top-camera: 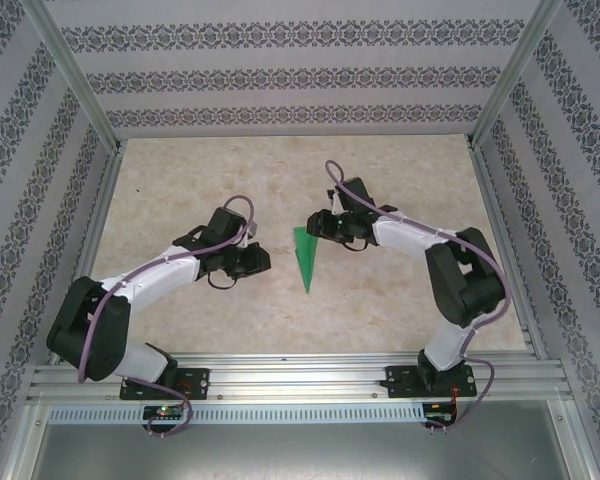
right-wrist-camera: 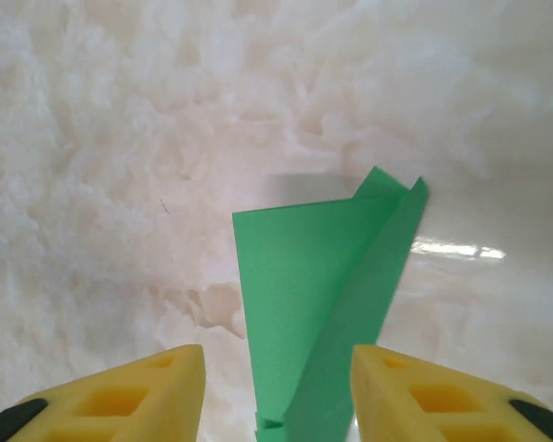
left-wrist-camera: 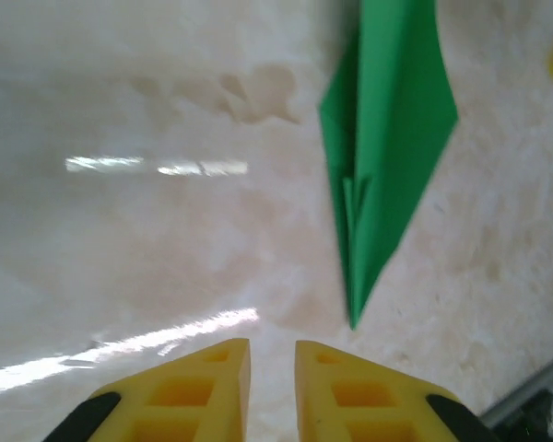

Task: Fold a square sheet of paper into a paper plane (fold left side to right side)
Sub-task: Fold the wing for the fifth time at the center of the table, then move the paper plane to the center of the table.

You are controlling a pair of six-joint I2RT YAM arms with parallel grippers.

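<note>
Top external view: the paper plane (top-camera: pixel 305 258), bright green paper already creased into a slim pointed dart, lies flat on the pale marbled worktop (top-camera: pixel 180 190) between the arms, tip toward their bases. The left pincer (left-wrist-camera: pixel 272 345) stands narrowly apart with nothing in it, just short of the tip. The right pincer (right-wrist-camera: pixel 276 354) gapes wider, the broad tail showing between its fingers, apparently untouched. Folding looks essentially done; at most a last crease remains.

Left arm (top-camera: pixel 150 275), right arm (top-camera: pixel 420 240) both reach inward; left pincer (left-wrist-camera: pixel 272 391) barely parted, right pincer (right-wrist-camera: pixel 276 396) wider (yellow fingers (right-wrist-camera: pixel 147 396)).
</note>
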